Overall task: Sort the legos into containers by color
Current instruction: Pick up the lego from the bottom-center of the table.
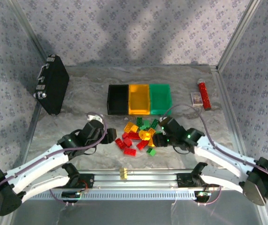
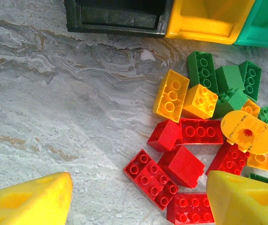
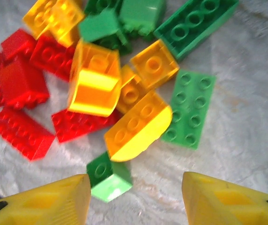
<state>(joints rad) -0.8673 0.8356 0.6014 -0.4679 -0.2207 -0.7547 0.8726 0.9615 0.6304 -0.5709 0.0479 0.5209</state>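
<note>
From the top camera, the legos lie in a loose heap of red, yellow-orange and green on the marbled surface. They sit just in front of the containers, a joined row of black, orange-yellow and green bins. The left end effector sits at the heap's left edge and the right end effector at its right edge. A black case stands at the far left. In the left wrist view, the left end effector has its yellow fingers spread wide with nothing clamped. Red bricks lie on the surface between and beyond them, yellow and green ones lie farther on, and the containers run along the top edge. In the right wrist view, the right end effector likewise stands parted, gripping nothing. A small green brick lies just beside the finger at lower left. A rounded yellow-orange brick lies just beyond it, with a flat green eight-stud brick alongside.
</note>
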